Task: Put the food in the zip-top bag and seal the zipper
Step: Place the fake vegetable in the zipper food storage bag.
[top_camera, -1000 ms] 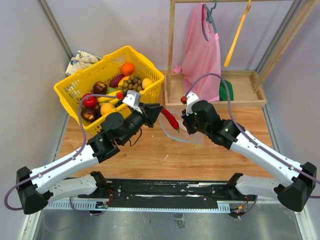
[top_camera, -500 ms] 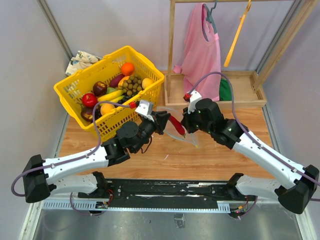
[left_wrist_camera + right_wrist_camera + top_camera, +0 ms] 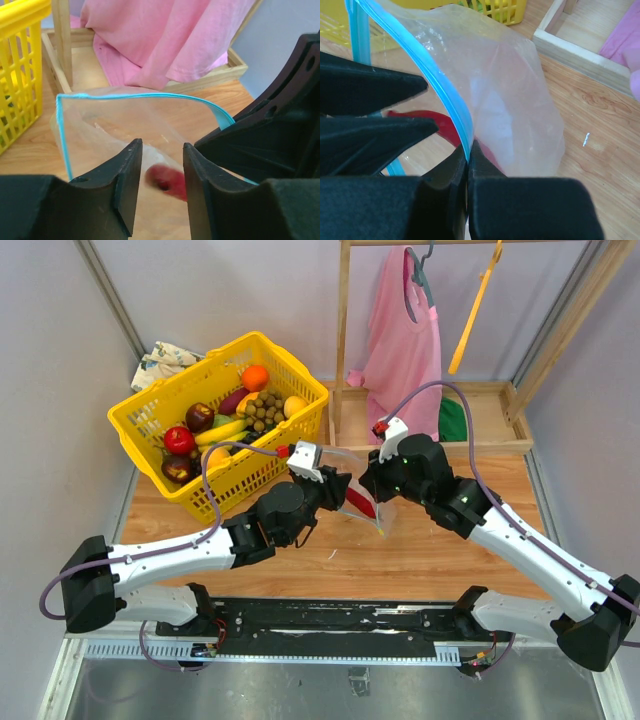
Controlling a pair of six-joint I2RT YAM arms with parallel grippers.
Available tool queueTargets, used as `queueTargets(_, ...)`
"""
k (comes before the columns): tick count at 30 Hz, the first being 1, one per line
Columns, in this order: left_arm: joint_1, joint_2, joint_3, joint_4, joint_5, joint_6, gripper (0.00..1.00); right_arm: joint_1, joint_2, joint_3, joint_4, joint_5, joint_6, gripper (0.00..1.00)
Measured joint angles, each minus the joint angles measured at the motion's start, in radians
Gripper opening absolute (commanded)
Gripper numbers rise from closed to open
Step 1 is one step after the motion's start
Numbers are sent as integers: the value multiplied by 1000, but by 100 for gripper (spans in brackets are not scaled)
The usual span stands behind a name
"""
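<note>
My right gripper (image 3: pixel 468 150) is shut on the blue-green zipper (image 3: pixel 440 85) of the clear zip-top bag (image 3: pixel 515 100) and holds its mouth up and open above the table. My left gripper (image 3: pixel 162 150) stands at that mouth with its jaws apart. A red chili (image 3: pixel 167 181) shows blurred beyond them, loose inside the bag and touching neither finger. From above, the left gripper (image 3: pixel 340 488) and right gripper (image 3: pixel 372 483) meet over the bag (image 3: pixel 380 512), with the chili (image 3: pixel 362 503) red inside it. More food, such as an orange (image 3: pixel 254 377) and a grape cluster (image 3: pixel 265 410), lies in the basket.
The yellow basket (image 3: pixel 290 420) stands at the back left, close behind the left arm. A wooden rack (image 3: pixel 480 430) with a hanging pink garment (image 3: pixel 405 340) stands behind the bag. A crumpled cloth (image 3: pixel 165 362) lies behind the basket. Grey walls close in both sides.
My left arm carried the red chili rightward to the bag's mouth, then its jaws opened and the chili dropped into the bag. The right gripper kept its hold on the zipper.
</note>
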Motion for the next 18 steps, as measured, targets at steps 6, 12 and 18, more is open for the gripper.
queueTargets(6,-2,4,37,-42,-18,-32,62,-7,-1,-1,2,-2,4,1)
queueTargets(12,-2,5,97,-136,-21,-61,65,-10,-5,-1,2,-2,5,1)
queueTargets(18,-2,-8,200,-296,-9,-109,65,-17,-13,-5,-2,16,14,1)
